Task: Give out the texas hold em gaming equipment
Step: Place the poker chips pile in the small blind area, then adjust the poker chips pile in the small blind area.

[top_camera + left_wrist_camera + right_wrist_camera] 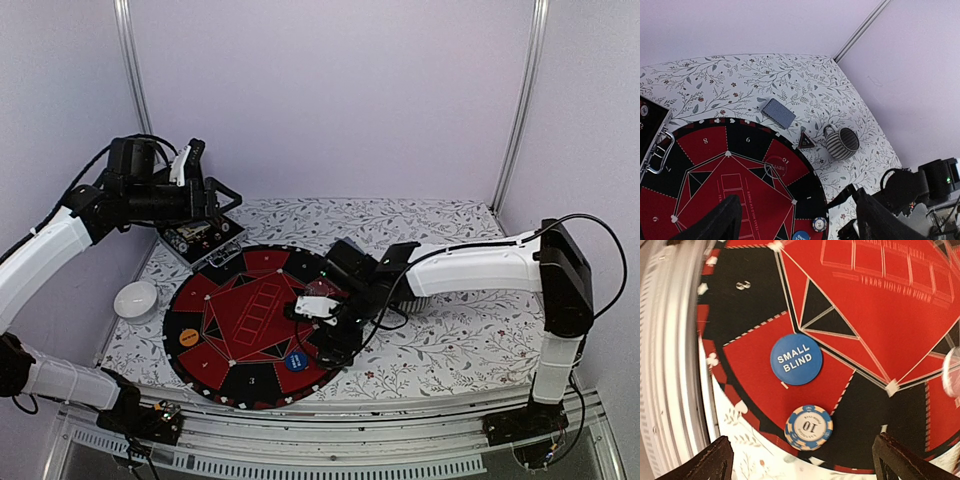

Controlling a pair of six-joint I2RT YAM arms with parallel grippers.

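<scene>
Poker chip (808, 427) right in front of my right claw (801, 447): round and flat, cream-and-blue striped rim, a "10" printed on its face, lying near the rim of the round red-and-black mat (880, 315). At twelve o'clock from it, just apart, sits the blue button disc (796, 359), smooth, lettered SMALL BLIND, on a red wedge. My right fingers (710, 462) stand apart with nothing between them, only their dark tips in shot. A pale curved edge at three o'clock is cut off, and I can't tell what it is.

Left claw (797, 197) is raised, spread wide too, empty. Below it lies the card deck (779, 112), patterned grey-blue back, on the floral desk (715, 80), past the mat's rim at one o'clock. A ribbed cup (841, 142) stands nearby. From above, the orange button disc (187, 337) lies at the mat's nine o'clock.
</scene>
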